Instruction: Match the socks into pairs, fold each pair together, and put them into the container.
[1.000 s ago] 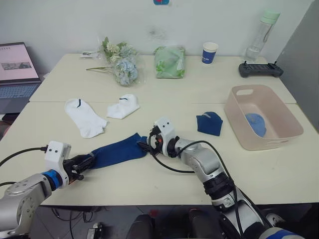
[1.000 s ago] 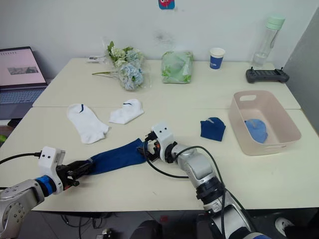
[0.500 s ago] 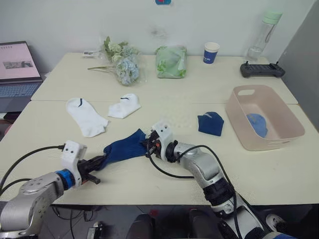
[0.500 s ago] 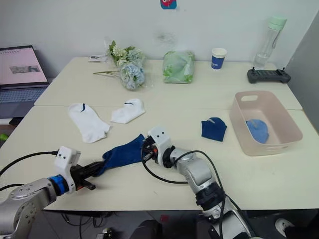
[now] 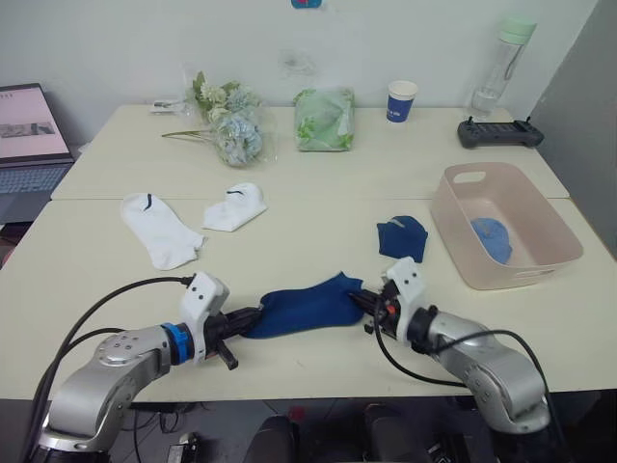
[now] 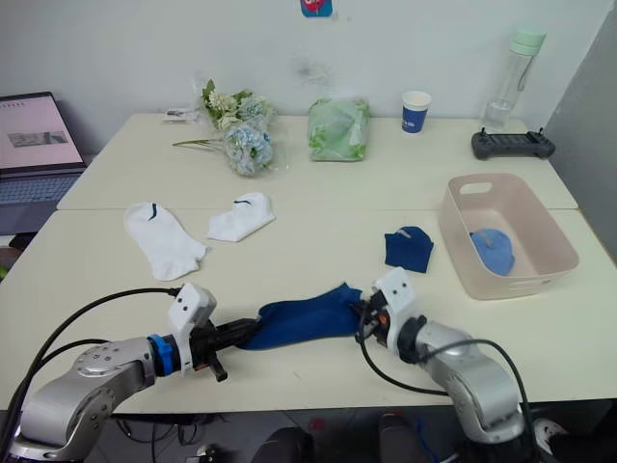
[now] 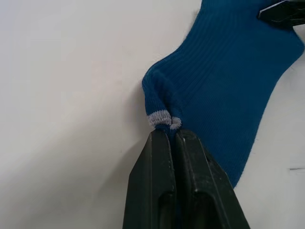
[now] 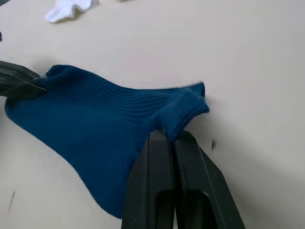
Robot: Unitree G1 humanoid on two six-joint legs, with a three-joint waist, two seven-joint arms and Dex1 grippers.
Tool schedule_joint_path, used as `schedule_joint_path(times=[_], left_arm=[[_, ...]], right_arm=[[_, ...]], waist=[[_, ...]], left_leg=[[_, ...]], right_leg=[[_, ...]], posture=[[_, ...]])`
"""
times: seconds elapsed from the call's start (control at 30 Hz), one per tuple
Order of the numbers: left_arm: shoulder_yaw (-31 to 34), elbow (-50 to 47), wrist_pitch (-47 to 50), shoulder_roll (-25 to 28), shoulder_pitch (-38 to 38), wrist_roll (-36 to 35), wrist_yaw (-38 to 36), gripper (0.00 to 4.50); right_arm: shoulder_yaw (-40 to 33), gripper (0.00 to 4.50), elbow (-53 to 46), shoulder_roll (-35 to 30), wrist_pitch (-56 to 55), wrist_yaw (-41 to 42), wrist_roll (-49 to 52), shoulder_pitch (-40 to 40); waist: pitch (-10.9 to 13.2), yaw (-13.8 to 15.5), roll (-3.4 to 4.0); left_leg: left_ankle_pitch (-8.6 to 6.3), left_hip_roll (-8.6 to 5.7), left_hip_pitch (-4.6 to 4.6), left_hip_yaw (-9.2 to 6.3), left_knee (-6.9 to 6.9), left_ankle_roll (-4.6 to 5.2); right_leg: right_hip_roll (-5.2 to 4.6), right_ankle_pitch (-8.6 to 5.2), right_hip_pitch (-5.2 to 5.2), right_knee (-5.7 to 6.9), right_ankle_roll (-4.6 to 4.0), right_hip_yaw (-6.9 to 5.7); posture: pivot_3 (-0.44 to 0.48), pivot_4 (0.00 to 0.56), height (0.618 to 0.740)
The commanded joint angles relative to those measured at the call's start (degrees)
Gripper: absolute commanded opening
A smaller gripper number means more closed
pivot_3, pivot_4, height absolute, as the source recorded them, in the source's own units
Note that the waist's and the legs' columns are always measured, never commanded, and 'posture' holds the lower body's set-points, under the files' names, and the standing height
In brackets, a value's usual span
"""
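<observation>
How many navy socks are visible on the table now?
2: one navy sock stretched between the left gripper and right gripper, one folded navy sock lying beside the container.

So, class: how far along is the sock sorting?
Done: light blue socks lie in the basin. In hand: both tools, left and right, pinch one navy sock; its mate lies on the table. Left: the two white socks.

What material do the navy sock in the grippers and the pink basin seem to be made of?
Navy sock: soft knit fabric, matte; fine ribs run along it and it bunches where the fingers pinch it. Basin: probably moulded plastic, smooth with a slight sheen; thin even walls, rounded corners and a cut handle slot.
</observation>
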Motion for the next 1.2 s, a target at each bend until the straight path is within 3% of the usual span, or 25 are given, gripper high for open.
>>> schedule_joint_path(times=[0.03, 0.3, 0.53, 0.97, 1.03, 1.2], left_arm=[[-1.97, -2.78, -2.17, 0.15, 1.24, 1.59, -0.61, 0.0], [-3.74, -1.21, -5.12, 0.26, 2.91, 4.82, -0.88, 0.0], [-4.91, 0.01, -8.56, 0.15, 4.13, 8.31, -0.14, 0.0], [1.85, 1.17, -11.78, 2.76, 8.63, 7.15, -2.53, 3.81], [3.13, 1.98, -13.02, 3.68, 7.91, 7.06, -3.8, 4.45], [7.09, 6.53, -15.5, 5.69, 5.05, 6.49, -6.19, 4.48]], right_arm=[[-1.16, 0.03, -6.45, -1.93, 0.05, -0.87, 1.07, 3.98], [-1.8, 0.03, -6.62, -3.9, -3.95, -3.14, -1.11, 12.12], [-1.93, 0.03, -6.24, -3.14, -2.4, -5.78, -0.18, 13.6], [-5.97, 4.45, -4.83, -7.95, -2.99, -3.44, 1.93, 12.95], [-6.14, 4.5, -4.54, -8.27, -2.92, -3.44, 2.11, 12.62], [-5.97, 4.5, -5.27, -8.67, -4.84, -3.36, 1.57, 12.7]], waist=[[0.01, 0.07, 0.01], [0.01, 0.19, 0.01], [0.0, 0.18, 0.0], [-0.05, 0.15, 0.0], [-0.05, 0.15, 0.0], [-0.04, 0.22, -0.02]], left_leg=[[0.0, 0.01, 0.02, -0.01, 0.0, 0.0], [0.0, -0.02, 0.04, -0.01, 0.02, 0.0], [0.0, -0.02, 0.08, -0.01, 0.02, 0.0], [0.0, 0.01, 0.25, -0.01, 0.01, 0.0], [0.0, 0.03, 0.25, -0.03, 0.01, 0.0], [0.0, 0.02, 0.21, -0.03, 0.02, 0.0]], right_leg=[[0.01, 0.0, 0.02, 0.01, 0.0, -0.01], [0.02, -0.01, 0.12, -0.05, 0.01, -0.01], [0.02, -0.03, 0.19, -0.07, 0.03, -0.01], [0.04, -0.14, 0.38, -0.17, 0.21, -0.02], [0.06, -0.17, 0.38, -0.17, 0.25, -0.04], [0.06, -0.16, 0.36, -0.19, 0.24, -0.05]], posture=[[0.0, 0.15, 0.74], [0.0, 0.15, 0.74], [0.0, 0.15, 0.74], [0.0, 0.15, 0.74], [0.0, 0.15, 0.74], [0.0, 0.15, 0.74]])
